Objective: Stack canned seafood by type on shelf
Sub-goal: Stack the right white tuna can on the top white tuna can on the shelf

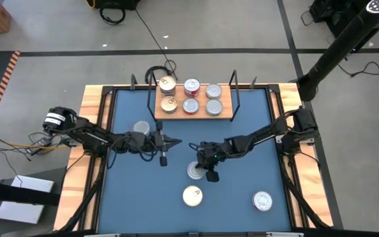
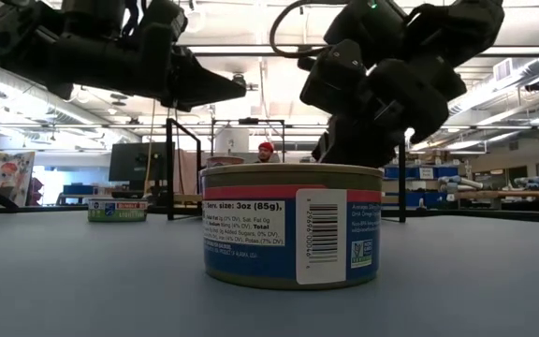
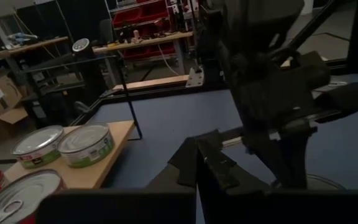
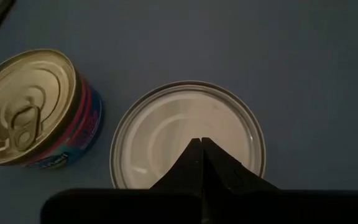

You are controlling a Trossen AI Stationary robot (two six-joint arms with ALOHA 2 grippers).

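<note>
The shelf (image 1: pixel 193 113), a light-wood board with black wire ends, stands at the table's far side. It bears several tins: gold tops (image 1: pixel 168 93) on the left, red-sided ones (image 1: pixel 191 95) in the middle, silver ones (image 1: pixel 214 99) on the right. A silver-topped tin (image 4: pixel 188 134) rests on its base on the blue table, and my right gripper (image 4: pixel 201 142) is shut above its lid, slanting down. My left gripper (image 1: pixel 176 140) is shut, points level toward the table's right, and hangs over bare table with nothing in it. My right gripper's shut fingertips (image 4: pixel 194 152) stand over the middle of the silver tin's lid (image 4: pixel 166 124), coming from above at a slant. I cannot tell whether they touch the lid or hang just over it. The tin sits flat on the table.
A gold-topped tin with a blue and red label (image 1: pixel 192 195) stands close on the near side of the silver one. Another tin (image 1: pixel 141 128) sits near my left arm, and a silver one (image 1: pixel 262 201) at the near right. Wooden rails (image 1: pixel 87 131) edge the table.
</note>
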